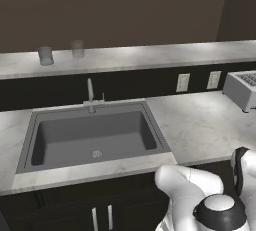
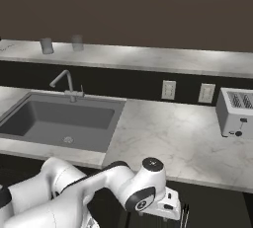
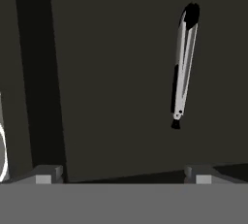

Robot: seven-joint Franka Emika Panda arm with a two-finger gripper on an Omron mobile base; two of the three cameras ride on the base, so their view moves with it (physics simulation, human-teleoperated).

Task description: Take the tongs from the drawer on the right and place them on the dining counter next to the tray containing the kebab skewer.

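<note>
Two grey cups (image 1: 45,55) stand at the far left of the dining counter (image 1: 150,55), the long pale top that runs along the back above a black front. Just right of the first cup sits the second one (image 1: 77,48), a little farther back. Below them, on the lower marble worktop (image 1: 200,125), a grey sink (image 1: 92,137) takes up the left half, with a slim faucet (image 1: 90,92) rising at its back edge. Moving right, two pale wall outlets (image 2: 168,90) are set into the black strip between the two tops, and past them a silver toaster (image 2: 236,112) stands on the worktop near the right end. The white arm (image 2: 123,185) bends down in front of the cabinets, below the worktop's front edge, with its hand pointing downward.

Seen from the hand, the gripper (image 3: 123,175) hangs over the dark inside of the open drawer (image 3: 121,72), and its two fingertips (image 3: 44,175) are set wide apart with nothing between them (so it is open, holding nothing). To the right of its middle line, the tongs (image 3: 182,63) lie flat on the drawer floor, a thin silvery tool with black ends, running lengthwise away from the fingers and well apart from them.
</note>
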